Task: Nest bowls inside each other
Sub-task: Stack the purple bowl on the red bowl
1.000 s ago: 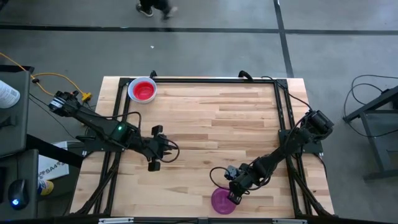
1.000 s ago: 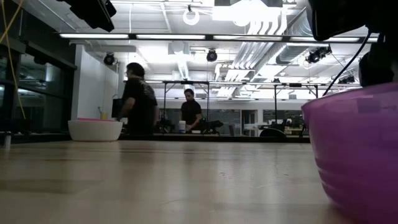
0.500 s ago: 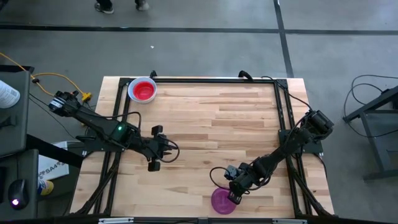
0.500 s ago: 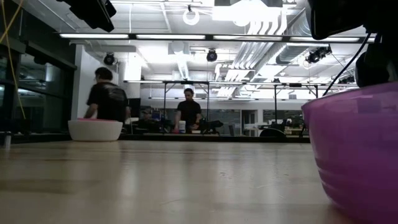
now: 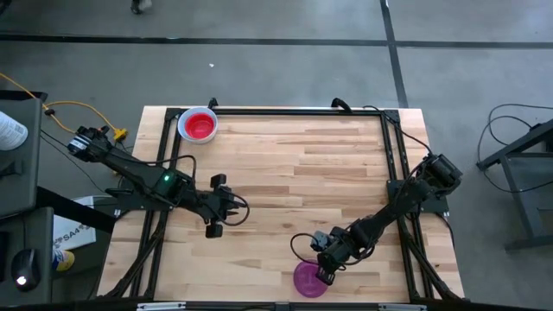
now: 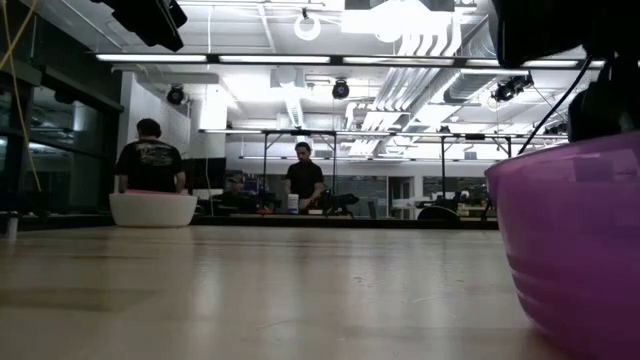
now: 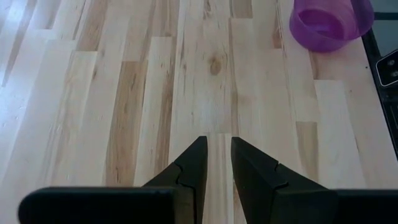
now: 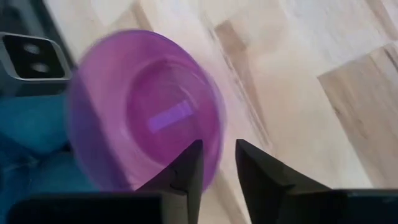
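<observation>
**A:** Wooden table (image 5: 285,173) under a wide lab hall, with people far off behind it in the low view. What's done so far?

**B:** Starting at the left: the red bowl (image 5: 198,125) sits at the far left corner, and from table height its outside looks white with a pink rim, so it may already be a stack of several. I can't tell from these views. Nearer the middle, the left gripper (image 5: 216,206) hangs over bare wood, fingers a narrow slit apart and holding nothing; its wrist view shows only planks between them.

**A:** And to the right?

**B:** The purple bowl (image 5: 310,278) stands at the near edge, well apart from the red one. The right gripper (image 5: 326,270) is at its rim, the fingers (image 8: 186,171) set narrowly with the rim about at the gap. Whether they pinch it or just straddle it, I cannot tell; that wrist picture is smeared.

**A:** So what's left?

**B:** At least the purple bowl still has to go into the one at the corner. Only three bowl colours show; any blue or yellow one is hidden or absent. In the low view the purple bowl is cut off by the edge.
</observation>
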{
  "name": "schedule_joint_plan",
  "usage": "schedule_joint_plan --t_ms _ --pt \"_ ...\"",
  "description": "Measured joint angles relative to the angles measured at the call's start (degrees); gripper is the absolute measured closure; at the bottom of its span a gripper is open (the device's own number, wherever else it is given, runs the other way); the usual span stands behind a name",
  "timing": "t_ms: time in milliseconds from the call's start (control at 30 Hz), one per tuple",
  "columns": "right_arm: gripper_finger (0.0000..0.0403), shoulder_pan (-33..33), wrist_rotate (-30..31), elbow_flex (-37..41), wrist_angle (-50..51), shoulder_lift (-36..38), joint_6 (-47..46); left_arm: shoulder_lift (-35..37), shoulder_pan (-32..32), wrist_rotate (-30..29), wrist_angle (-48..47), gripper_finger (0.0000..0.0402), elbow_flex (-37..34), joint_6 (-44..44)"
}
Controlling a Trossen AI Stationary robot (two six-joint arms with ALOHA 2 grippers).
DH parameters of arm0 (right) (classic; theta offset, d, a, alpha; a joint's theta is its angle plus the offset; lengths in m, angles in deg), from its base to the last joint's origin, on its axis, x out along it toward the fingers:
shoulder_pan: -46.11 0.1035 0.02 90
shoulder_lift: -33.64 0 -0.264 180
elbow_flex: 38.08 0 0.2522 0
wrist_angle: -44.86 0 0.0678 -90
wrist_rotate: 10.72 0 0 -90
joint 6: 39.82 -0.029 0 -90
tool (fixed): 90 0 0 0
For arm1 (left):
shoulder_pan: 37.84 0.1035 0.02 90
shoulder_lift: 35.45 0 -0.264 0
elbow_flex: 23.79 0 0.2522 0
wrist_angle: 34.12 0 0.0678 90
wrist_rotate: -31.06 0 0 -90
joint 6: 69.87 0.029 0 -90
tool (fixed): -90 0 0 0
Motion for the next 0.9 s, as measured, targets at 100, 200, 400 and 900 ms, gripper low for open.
schedule_joint_plan --t_ms 100,200,400,900 --pt "0.0297 -0.1 -1.6 0.0 -0.6 -1.5 -0.3 0.0 0.0 0.1 0.0 0.0329 0.0 0.0" --pt "0.0276 -0.3 -2.4 0.0 -0.7 -2.6 -0.3 0.0 0.0 0.1 0.1 0.0329 0.0 0.0" --pt "0.0262 -0.7 -2.9 0.0 -1.5 -3.5 -0.4 0.0 0.0 0.3 0.2 0.0329 0.1 0.0" --pt "0.0384 -1.1 -4.6 0.0 -1.4 -3.5 0.3 0.0 0.0 1.1 0.4 0.0329 0.1 0.0"
